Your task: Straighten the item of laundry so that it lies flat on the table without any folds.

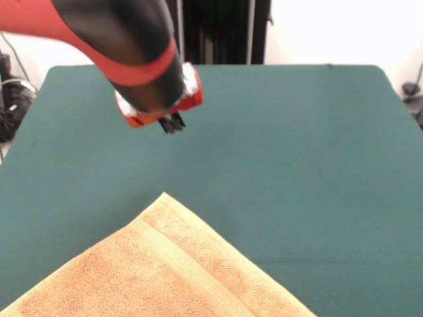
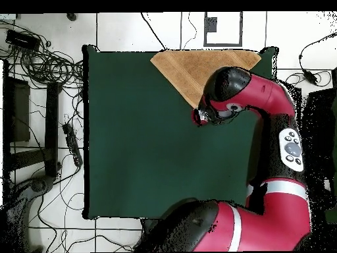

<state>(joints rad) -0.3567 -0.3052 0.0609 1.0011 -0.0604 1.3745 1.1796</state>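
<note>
The item of laundry (image 1: 165,264), an orange-tan terry towel with a paler woven band, lies at the table's near edge in the front view. One corner points toward the middle, and its lower part runs out of the picture. In the overhead view the towel (image 2: 191,69) lies at the top edge of the table (image 2: 145,132), partly hidden under the arm. My gripper (image 1: 173,123) hangs above the bare green cloth (image 1: 297,132), some way beyond the towel's corner and not touching it. Nothing shows in the gripper. Seen from overhead, the gripper (image 2: 197,118) barely shows at the wrist's end.
The red and black arm (image 2: 263,99) reaches over the table's right side in the overhead view. Tangled cables (image 2: 46,66) and dark equipment lie on the tiled floor to the left of the table. A black stand (image 1: 218,30) is behind the far edge.
</note>
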